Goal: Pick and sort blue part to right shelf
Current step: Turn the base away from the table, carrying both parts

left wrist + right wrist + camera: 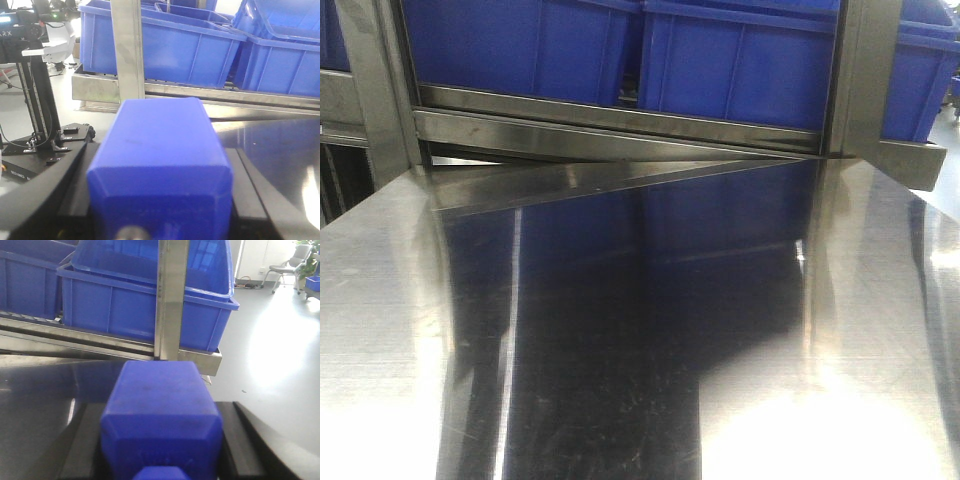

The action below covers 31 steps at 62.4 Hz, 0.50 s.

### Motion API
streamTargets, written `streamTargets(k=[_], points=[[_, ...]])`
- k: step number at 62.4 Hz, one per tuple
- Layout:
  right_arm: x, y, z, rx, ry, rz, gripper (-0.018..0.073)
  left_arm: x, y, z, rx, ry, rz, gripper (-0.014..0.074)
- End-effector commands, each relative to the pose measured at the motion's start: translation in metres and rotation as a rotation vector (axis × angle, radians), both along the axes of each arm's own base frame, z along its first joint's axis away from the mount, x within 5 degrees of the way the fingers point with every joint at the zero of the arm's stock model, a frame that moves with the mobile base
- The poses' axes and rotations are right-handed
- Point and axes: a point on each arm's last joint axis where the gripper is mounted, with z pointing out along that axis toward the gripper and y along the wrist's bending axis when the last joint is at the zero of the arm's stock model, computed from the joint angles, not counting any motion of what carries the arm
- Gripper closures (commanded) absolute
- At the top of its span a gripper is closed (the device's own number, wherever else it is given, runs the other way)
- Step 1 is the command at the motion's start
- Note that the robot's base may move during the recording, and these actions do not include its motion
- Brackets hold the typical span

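The blue part (162, 415) fills the right wrist view: a boxy dark-blue body with a squarish cap (161, 473) at the bottom edge. My right gripper (161, 405) is shut on it, with black fingers (240, 440) pressed on both sides. Ahead of it stands the right shelf (171, 300), a steel-framed rack carrying large blue bins (125, 305). My left gripper (160, 165) is shut on another blue block (160, 155) with a small round stud (132, 233). Neither gripper shows in the front view.
A shiny steel tabletop (640, 330) runs up to the rack's low steel rail (620, 130) and upright posts (865, 80). Blue bins (740, 60) sit in a row on the rack. A black stand (40, 100) and open floor (270, 340) lie beside it.
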Motion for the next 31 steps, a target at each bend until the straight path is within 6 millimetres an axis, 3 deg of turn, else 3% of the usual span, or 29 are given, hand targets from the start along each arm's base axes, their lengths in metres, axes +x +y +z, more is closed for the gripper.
streamTargets(k=[1, 31], points=[[-0.0007, 0.0001, 0.0169, -0.016, -0.107, 0.001, 0.0174, -0.0021, 0.0014, 0.0194, -0.018, -0.114, 0.018, 0.0211], [-0.0007, 0.0001, 0.0169, -0.016, -0.107, 0.001, 0.0174, -0.0021, 0.0014, 0.0194, -0.018, -0.114, 0.018, 0.021]])
